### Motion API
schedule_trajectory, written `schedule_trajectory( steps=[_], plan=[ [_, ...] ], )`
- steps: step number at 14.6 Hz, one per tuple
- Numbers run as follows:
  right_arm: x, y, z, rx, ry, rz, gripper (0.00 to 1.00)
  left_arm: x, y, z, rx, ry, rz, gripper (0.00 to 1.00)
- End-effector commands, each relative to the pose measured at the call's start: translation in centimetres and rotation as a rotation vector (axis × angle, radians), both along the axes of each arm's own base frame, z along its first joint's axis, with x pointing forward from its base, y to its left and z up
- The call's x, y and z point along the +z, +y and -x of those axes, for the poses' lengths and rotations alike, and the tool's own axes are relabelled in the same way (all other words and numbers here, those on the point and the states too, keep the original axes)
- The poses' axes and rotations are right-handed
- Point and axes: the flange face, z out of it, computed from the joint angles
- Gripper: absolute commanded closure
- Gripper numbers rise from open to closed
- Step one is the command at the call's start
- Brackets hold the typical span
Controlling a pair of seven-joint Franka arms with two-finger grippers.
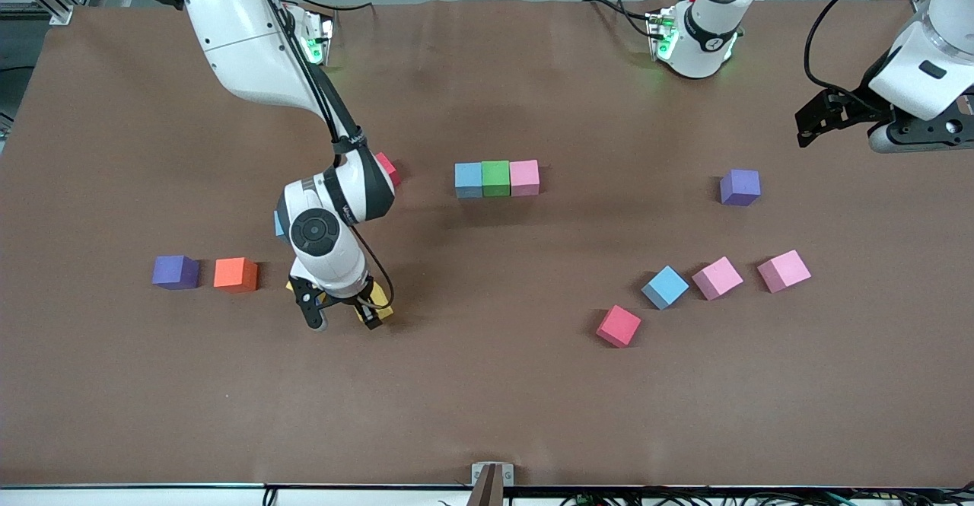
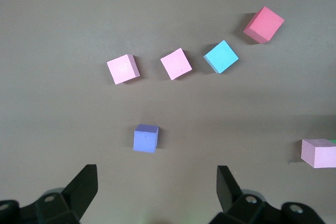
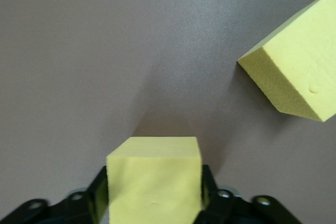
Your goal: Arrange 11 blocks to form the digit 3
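The right gripper (image 3: 155,203) is down at the table, its fingers closing to pinch a yellow block (image 3: 155,179) by two flat sides; a second yellow block (image 3: 296,69) lies just beside it. The block looks light, stiff and matte, so a gentle squeeze should hold. The left gripper (image 2: 157,184) waits spread wide over a purple cube (image 2: 145,138)

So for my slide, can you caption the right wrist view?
Right gripper closing on a yellow block, a second yellow block lying nearby.

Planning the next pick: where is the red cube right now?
In the front view the red cube sits toward the left arm's end of the table, beside and nearer the camera than the light blue cube.
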Motion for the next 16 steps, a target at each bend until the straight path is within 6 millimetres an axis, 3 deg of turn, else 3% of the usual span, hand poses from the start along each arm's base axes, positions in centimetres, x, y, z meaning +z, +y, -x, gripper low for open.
schedule_trajectory(
  steps=[1,4,10,14,16],
  plan=[
    [0.2,0.2,-0.3,0.055,-0.003,-0.007,0.34,0.3,-0.2,-0.2,-0.014,-0.006,0.013,0.00],
    [0.2,-0.1,-0.4,0.187,0.001,0.008,0.40,-0.1,-0.5,-0.4,-0.016,0.000,0.012,0.00],
    [0.9,0.3,-0.4,0.535,0.007,0.041,0.40,0.2,-1.1,-0.3,-0.028,-0.010,0.014,0.00],
    [2.1,2.8,0.5,0.552,-0.005,0.008,0.40,0.3,-1.2,-0.7,-0.030,-0.015,0.014,0.00],
    [2.7,3.6,0.5,0.539,-0.014,-0.016,0.47,-0.1,-1.1,-0.8,-0.027,-0.006,0.013,0.00]
  ],
)
